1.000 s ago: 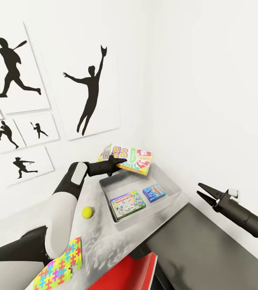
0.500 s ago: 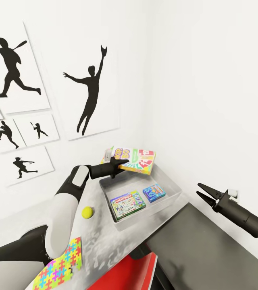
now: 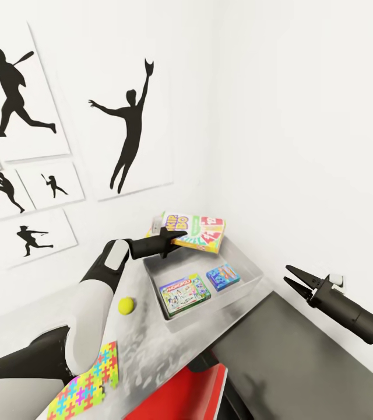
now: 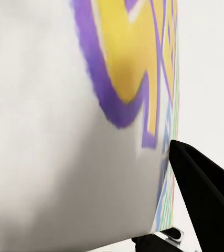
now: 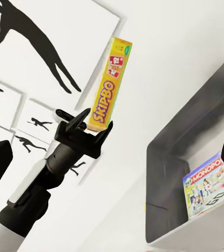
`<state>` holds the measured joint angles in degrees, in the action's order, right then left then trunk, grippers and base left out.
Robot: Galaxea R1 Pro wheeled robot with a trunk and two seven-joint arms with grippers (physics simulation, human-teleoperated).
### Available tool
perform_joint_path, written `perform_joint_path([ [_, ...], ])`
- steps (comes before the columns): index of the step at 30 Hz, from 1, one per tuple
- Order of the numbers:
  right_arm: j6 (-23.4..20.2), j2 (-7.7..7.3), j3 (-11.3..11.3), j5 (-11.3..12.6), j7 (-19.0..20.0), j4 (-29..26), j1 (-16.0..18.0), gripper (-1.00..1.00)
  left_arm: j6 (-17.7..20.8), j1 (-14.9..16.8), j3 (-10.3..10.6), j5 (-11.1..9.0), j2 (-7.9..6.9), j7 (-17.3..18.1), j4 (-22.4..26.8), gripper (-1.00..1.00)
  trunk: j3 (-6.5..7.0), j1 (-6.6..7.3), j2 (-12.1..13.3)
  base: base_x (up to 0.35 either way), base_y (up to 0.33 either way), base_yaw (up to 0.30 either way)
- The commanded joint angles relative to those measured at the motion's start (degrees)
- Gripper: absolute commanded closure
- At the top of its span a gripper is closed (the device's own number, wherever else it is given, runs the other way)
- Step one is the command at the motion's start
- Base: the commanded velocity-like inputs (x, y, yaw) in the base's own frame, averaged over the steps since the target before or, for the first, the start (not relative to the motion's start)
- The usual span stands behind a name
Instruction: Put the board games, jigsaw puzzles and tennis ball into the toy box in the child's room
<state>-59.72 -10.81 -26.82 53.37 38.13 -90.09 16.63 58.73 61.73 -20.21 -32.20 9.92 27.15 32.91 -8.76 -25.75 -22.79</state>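
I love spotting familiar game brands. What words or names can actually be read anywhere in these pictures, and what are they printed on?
"SKIPBO": on the edge of the yellow game box held in the left gripper.
"MONOPOLY": on the board game lying in the toy box.
Small blue box in the toy box: print too small to read.
Wall posters: silhouettes, no text.

Tennis ball (image 3: 126, 305) lies left of the toy box (image 3: 250, 287) on the table (image 3: 151, 344).

White arm shells, black joints; black pointed two-finger left end effector (image 3: 173, 238); red chair at the table
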Motion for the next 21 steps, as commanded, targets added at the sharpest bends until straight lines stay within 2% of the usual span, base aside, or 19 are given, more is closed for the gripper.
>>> perform_joint_path([
  [1, -0.28, 0.0, -0.08, -0.3, 0.36, 0.0, 0.07, -1.0, 0.29, 0.07, -0.06, 0.48, 0.08, 0.44, -0.03, 1.0, -0.22, -0.03, -0.13, 0.0, 0.0, 0.0],
  [4, -0.28, 0.06, -0.05, -0.35, 0.36, 0.0, 0.07, -1.0, 0.21, 0.07, 0.92, 0.42, 0.08, 0.47, -0.47, 1.0, -0.5, -0.03, -0.13, 0.0, 0.0, 0.0],
  [9, -0.28, 0.08, 0.0, -0.31, 0.36, 0.0, 0.07, -1.0, -0.24, 0.06, 1.43, 0.4, 0.08, 0.51, -4.15, 1.0, -0.96, -0.03, -0.13, 0.0, 0.0, 0.0],
  [15, -0.28, 0.01, -0.04, -0.27, 0.36, 0.0, 0.07, -1.0, -3.61, 0.07, 1.48, 0.27, 0.08, 0.5, -7.43, 1.0, -1.52, -0.03, -0.13, 0.0, 0.0, 0.0],
  [21, -0.28, 0.1, -0.02, -0.49, 0.36, 0.0, 0.07, -1.0, -5.94, 0.08, 1.53, -2.68, 0.08, 0.51, -9.93, 1.0, -2.08, -0.03, -0.13, 0.0, 0.0, 0.0],
])
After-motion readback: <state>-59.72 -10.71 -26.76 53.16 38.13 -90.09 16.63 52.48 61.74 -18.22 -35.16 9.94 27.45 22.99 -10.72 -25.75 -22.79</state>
